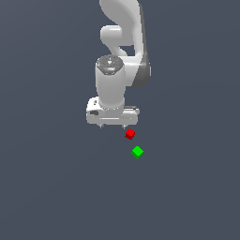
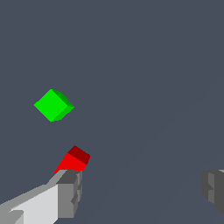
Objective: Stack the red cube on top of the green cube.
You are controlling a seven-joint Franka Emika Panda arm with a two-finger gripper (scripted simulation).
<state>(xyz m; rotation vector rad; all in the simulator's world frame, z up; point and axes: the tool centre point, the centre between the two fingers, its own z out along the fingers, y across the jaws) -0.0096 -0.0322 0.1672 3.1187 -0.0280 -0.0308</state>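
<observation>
The exterior view takes in the lower part of the white arm [image 1: 119,61] reaching down over the flat dark grey surface [image 1: 47,187], with its pincer [image 1: 112,126] hanging just above that surface; the two short fingertips barely show under the hand. The wrist view gives what that one cannot: the pincer [image 2: 142,188] stands wide open, its two grey fingertips [image 2: 70,192] far apart and nothing between them. There is one red cube [image 1: 130,134] and one green cube [image 1: 137,152]. In the exterior view the red cube lies just below the pincer's fingertip on the exterior view's right, and the green cube lies near it, a little lower in the picture and further to that view's right, the two apart. In the wrist view the red cube [image 2: 73,159] shows just past one fingertip, outside the gap, partly hidden by it; whether they touch is unclear. The green cube [image 2: 54,105] sits beyond it, in full view.
</observation>
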